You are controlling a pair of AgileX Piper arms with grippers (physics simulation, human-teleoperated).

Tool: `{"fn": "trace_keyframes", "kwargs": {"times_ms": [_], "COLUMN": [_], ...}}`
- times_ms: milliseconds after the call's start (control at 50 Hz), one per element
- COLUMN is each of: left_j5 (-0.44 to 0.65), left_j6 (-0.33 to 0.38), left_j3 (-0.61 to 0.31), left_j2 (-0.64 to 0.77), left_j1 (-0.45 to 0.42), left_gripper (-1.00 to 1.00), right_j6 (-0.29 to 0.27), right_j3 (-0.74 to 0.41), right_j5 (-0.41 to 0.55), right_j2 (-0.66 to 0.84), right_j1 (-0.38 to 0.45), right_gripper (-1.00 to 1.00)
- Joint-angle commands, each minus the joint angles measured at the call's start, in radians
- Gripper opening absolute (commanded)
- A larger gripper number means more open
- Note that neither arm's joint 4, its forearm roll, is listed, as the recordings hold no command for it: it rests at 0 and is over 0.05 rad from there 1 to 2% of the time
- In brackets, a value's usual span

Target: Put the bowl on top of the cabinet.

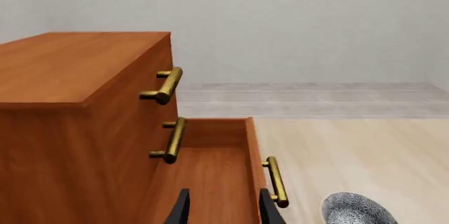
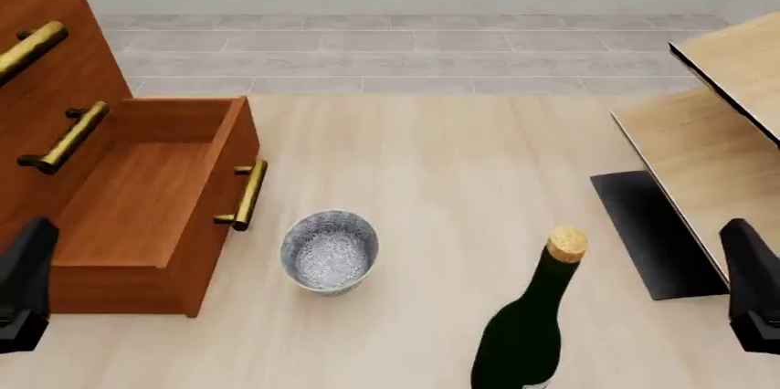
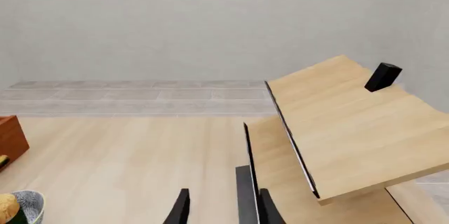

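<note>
The bowl, white with fine grey-blue speckles, stands upright on the pale wood floor just right of the cabinet's open drawer. The reddish-brown cabinet with brass bar handles fills the left side; its flat top is bare. My left gripper is open, hanging over the near end of the open drawer, with the bowl off to one side. My right gripper is open too, far from the bowl, near the pale furniture. Neither gripper holds anything.
A dark green corked bottle stands upright close to the bowl, nearer the camera and to its right. Pale light-wood furniture with black edges occupies the right side, with a small black block on it. The drawer's brass handle faces the bowl.
</note>
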Motion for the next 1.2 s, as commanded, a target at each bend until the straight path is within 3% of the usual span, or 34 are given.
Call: {"fn": "trace_keyframes", "kwargs": {"times_ms": [20, 100, 240, 320, 360, 420, 480, 520, 540, 580, 640, 660, 700, 780, 880, 1020, 1140, 1200], "left_j5": [0.006, 0.005, -0.040, 0.013, -0.054, -0.091, -0.079, -0.056, -0.047, -0.057, -0.042, -0.021, -0.002, 0.056, 0.142, 0.273, 0.309, 0.355], "left_j6": [0.012, 0.002, 0.073, 0.074, 0.136, 0.149, 0.133, 0.144, 0.126, 0.155, 0.138, 0.104, 0.167, 0.173, 0.280, 0.252, 0.314, 0.313], "left_j3": [-0.012, -0.013, -0.047, -0.122, -0.150, -0.194, -0.228, -0.262, -0.280, -0.304, -0.358, -0.387, -0.426, -0.511, -0.615, -0.781, -0.831, -0.865], "left_j2": [0.000, -0.001, -0.001, 0.004, 0.128, 0.248, 0.260, 0.282, 0.300, 0.337, 0.404, 0.432, 0.424, 0.498, 0.558, 0.675, 0.741, 0.774], "left_j1": [-0.029, -0.013, -0.072, -0.091, -0.077, -0.092, -0.115, -0.177, -0.188, -0.192, -0.246, -0.266, -0.333, -0.408, -0.560, -0.637, -0.702, -0.765], "left_gripper": [1.00, 1.00, 1.00, 1.00, 1.00, 1.00, 1.00, 1.00, 1.00, 1.00, 1.00, 1.00, 1.00, 1.00, 1.00, 1.00, 1.00, 1.00], "right_j6": [0.005, 0.003, -0.002, -0.006, -0.005, -0.005, -0.005, -0.006, -0.006, -0.008, -0.008, -0.008, -0.009, -0.009, -0.007, -0.008, -0.010, -0.011], "right_j3": [-0.003, -0.004, -0.004, -0.005, -0.004, -0.003, -0.004, -0.005, -0.005, -0.005, -0.005, -0.006, -0.007, -0.006, -0.007, -0.004, -0.005, -0.004], "right_j5": [-0.002, -0.009, -0.004, -0.003, -0.002, -0.004, -0.003, -0.002, -0.001, -0.002, 0.001, 0.002, 0.003, 0.003, 0.002, 0.001, 0.000, 0.000], "right_j2": [0.002, 0.008, 0.004, 0.005, 0.003, 0.002, 0.002, 0.002, 0.003, 0.003, 0.001, 0.001, 0.001, 0.002, 0.002, 0.002, 0.004, 0.004], "right_j1": [-0.002, -0.002, 0.001, 0.006, 0.006, 0.005, 0.006, 0.005, 0.005, 0.007, 0.008, 0.009, 0.010, 0.012, 0.010, 0.008, 0.010, 0.009], "right_gripper": [1.00, 1.00, 1.00, 1.00, 1.00, 1.00, 1.00, 1.00, 1.00, 1.00, 1.00, 1.00, 1.00, 1.00, 1.00, 1.00, 1.00, 1.00]}}
